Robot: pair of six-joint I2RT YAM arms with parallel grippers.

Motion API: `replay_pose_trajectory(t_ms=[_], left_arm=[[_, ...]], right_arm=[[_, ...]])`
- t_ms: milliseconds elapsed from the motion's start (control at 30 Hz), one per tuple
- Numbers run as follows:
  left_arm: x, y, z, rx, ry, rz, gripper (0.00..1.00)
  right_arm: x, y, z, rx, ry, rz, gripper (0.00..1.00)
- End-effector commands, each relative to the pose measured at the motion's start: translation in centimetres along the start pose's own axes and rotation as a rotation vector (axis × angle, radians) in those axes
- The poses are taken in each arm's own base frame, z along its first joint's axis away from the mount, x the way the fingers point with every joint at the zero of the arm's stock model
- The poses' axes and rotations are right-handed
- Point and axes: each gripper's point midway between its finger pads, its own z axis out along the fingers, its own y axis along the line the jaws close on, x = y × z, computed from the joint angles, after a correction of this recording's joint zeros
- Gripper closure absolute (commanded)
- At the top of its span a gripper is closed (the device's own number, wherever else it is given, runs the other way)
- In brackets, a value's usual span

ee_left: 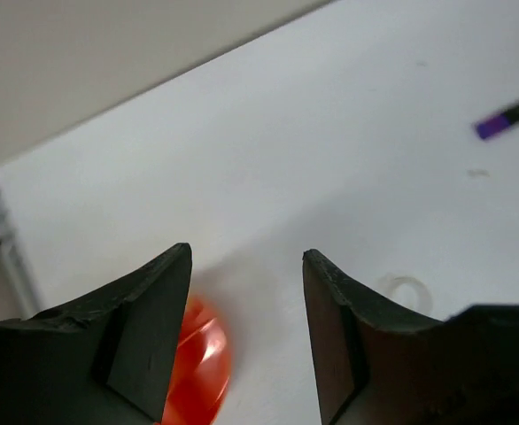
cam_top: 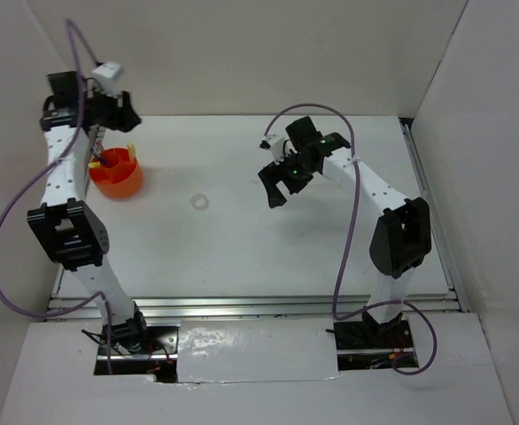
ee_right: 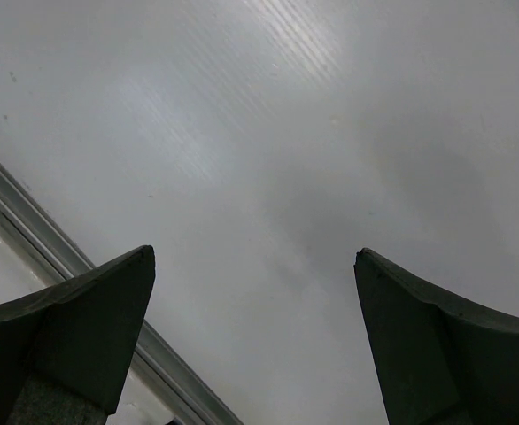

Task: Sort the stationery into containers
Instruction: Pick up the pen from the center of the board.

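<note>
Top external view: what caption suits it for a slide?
Left arm and right arm over a white table; orange cup holds pens, tape ring lies loose, right gripper open.

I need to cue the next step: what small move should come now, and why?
Probably swing the left gripper toward the tape ring: its jaws are open and empty, and the ring lies loose on the table outside the cup.

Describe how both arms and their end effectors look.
The left arm and right arm both have white links, bulky black joints and a looping purple cable. The left end effector and right end effector each have two black, wedge-shaped fingers. Green lights glow on the right wrist.
</note>
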Motion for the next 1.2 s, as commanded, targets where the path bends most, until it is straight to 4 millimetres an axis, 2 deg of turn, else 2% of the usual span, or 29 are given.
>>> replay_pose_trajectory(t_ms=[0, 33, 100, 133, 200, 233, 267, 300, 333, 367, 400, 467, 500, 567, 667, 833, 867, 900, 933, 1000, 1033, 1167], left_arm=[[-2.0, -11.8, 2.1, 0.243, 0.018, 0.346, 0.35], [-1.2, -16.1, 4.0, 0.321, 0.047, 0.401, 0.34], [-0.1, -19.4, 5.9, 0.38, 0.063, 0.448, 0.33], [0.7, -22.1, 7.8, 0.437, 0.067, 0.464, 0.31], [1.2, -24.3, 9.8, 0.487, 0.066, 0.44, 0.3], [2.7, -26.2, 12.0, 0.546, 0.083, 0.423, 0.3], [2.0, -27.1, 12.8, 0.564, 0.064, 0.4, 0.3], [3.8, -28.6, 14.6, 0.603, 0.094, 0.376, 0.29], [4.2, -29.4, 15.5, 0.621, 0.093, 0.363, 0.29], [3.5, -30.1, 16.4, 0.627, 0.064, 0.342, 0.28], [4.7, -31.1, 17.8, 0.644, 0.076, 0.327, 0.28], [4.5, -31.9, 19.5, 0.637, 0.036, 0.293, 0.27], [5.6, -32.5, 20.7, 0.638, 0.045, 0.276, 0.25], [6.1, -32.8, 22.7, 0.621, 0.027, 0.234, 0.23], [6.5, -33.1, 24.5, 0.623, 0.004, 0.18, 0.22], [7.4, -33.9, 26.3, 0.647, -0.008, 0.108, 0.2], [8.6, -34.2, 27.0, 0.649, 0.011, 0.102, 0.2], [8.3, -34.2, 27.2, 0.642, 0.004, 0.104, 0.19], [9.3, -34.6, 27.7, 0.642, 0.019, 0.109, 0.19], [9.5, -34.7, 28.1, 0.631, 0.028, 0.121, 0.19], [10.4, -35.2, 28.5, 0.634, 0.05, 0.125, 0.19], [11.7, -35.8, 28.6, 0.625, 0.101, 0.158, 0.19]], right_arm=[[-1.3, -1.0, -3.3, -0.005, -0.12, 0.078, 0.0], [-1.1, -1.7, -4.0, 0.003, -0.135, 0.105, 0.0], [-0.4, -2.6, -4.3, 0.007, -0.136, 0.14, 0.0], [-0.2, -2.7, -4.9, 0.006, -0.148, 0.153, 0.0], [0.6, -3.7, -5.7, 0.018, -0.163, 0.191, 0.0], [0.9, -3.9, -5.8, 0.018, -0.164, 0.21, 0.0], [1.6, -4.6, -6.0, 0.03, -0.169, 0.234, 0.0], [1.7, -4.7, -6.6, 0.037, -0.185, 0.242, 0.0], [2.0, -5.0, -6.7, 0.045, -0.188, 0.25, 0.0], [2.5, -5.4, -6.8, 0.05, -0.188, 0.273, 0.0], [2.5, -5.5, -7.4, 0.058, -0.204, 0.278, 0.0], [3.1, -5.7, -7.6, 0.059, -0.206, 0.301, 0.0], [3.2, -5.9, -8.1, 0.062, -0.216, 0.309, 0.0], [3.5, -6.1, -8.4, 0.068, -0.223, 0.324, 0.0], [3.8, -6.3, -8.8, 0.075, -0.231, 0.335, 0.0], [4.3, -6.8, -9.0, 0.081, -0.233, 0.358, 0.0], [4.3, -6.9, -8.9, 0.076, -0.231, 0.36, 0.0], [4.4, -6.9, -8.9, 0.076, -0.23, 0.363, 0.0], [4.4, -7.0, -8.9, 0.075, -0.227, 0.366, 0.0], [4.4, -7.1, -9.0, 0.076, -0.226, 0.367, 0.0], [4.5, -7.1, -8.9, 0.075, -0.223, 0.369, 0.0], [4.4, -7.3, -9.1, 0.077, -0.22, 0.37, 0.0]])
